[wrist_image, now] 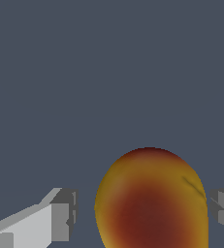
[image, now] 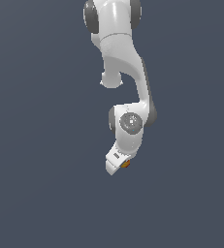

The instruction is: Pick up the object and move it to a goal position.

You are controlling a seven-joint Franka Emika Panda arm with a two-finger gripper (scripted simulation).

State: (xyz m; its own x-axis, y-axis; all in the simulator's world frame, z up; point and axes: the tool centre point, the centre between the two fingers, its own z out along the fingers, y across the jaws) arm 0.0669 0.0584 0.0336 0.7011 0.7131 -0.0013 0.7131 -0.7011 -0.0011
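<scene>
Jaws stand apart in the wrist view, with the object (wrist_image: 151, 198) sitting between them: one finger (wrist_image: 61, 220) shows clear daylight between its pad and the fruit-like skin, while the other finger (wrist_image: 223, 209) is close to the opposite flank, touching or nearly so, though contact cannot be confirmed. No squeeze is evident, so the gripper (wrist_image: 142, 215) is judged open around the object and not yet clamped on it. In the exterior view the white arm (image: 128, 97) reaches down and largely hides its own hand; only a small orange sliver of the object (image: 125, 164) shows beside the gripper (image: 117, 164), against a plain dark ground with no visible goal marker. Several risks follow from this arrangement. First, the object lies off-centre in the gap, nearer one finger than the other; on closing, the nearer pad would likely meet it first and shove it sideways, and a rounded, smooth body may roll or squirt out before the far pad arrives. Second, its curved sides offer little flat bearing, so a grip landing above or below the widest girth could wedge it out of the pads. Third, how deep the fingertips sit relative to the object cannot be told here; a shallow hold would be prone to slip once lifted and carried. Fourth, whether the object rests on a surface or hangs clear is not discernible, so any premature lift before firm closure risks leaving it behind.
</scene>
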